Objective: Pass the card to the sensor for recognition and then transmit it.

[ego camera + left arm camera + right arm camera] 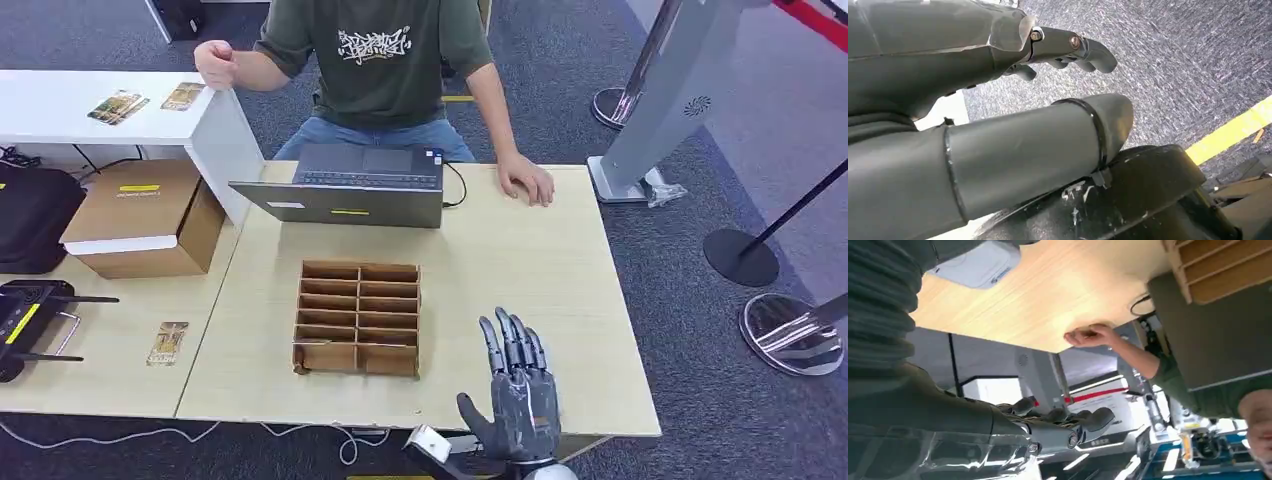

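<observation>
The surface [520, 290], pale wood, lies under and ahead of the right robot hand [518, 395]. A person [385, 60] in a green shirt sits at its far edge, one hand [527, 180] flat on the wood straight beyond the right robot hand, the other hand [215, 62] raised over a white shelf [60, 105] far off to the left. An open laptop [350, 185] lies on the surface in front of the person, beyond and left of the right robot hand. A cardboard box [145, 215] stands further left still. A wooden rack [358, 317] of open slots sits just left of the right robot hand, near it but apart.

The right robot hand is raised over the near edge of the surface, fingers [512, 340] straight and spread, grasping nothing. The left robot hand [1068, 50] hangs over grey carpet [1188, 60], fingers loosely bent, nothing in it.

A card [167, 342] lies flat on the surface well to the left of the right robot hand, past the rack. More cards [118, 106] rest on the white shelf, far from both robot hands.
</observation>
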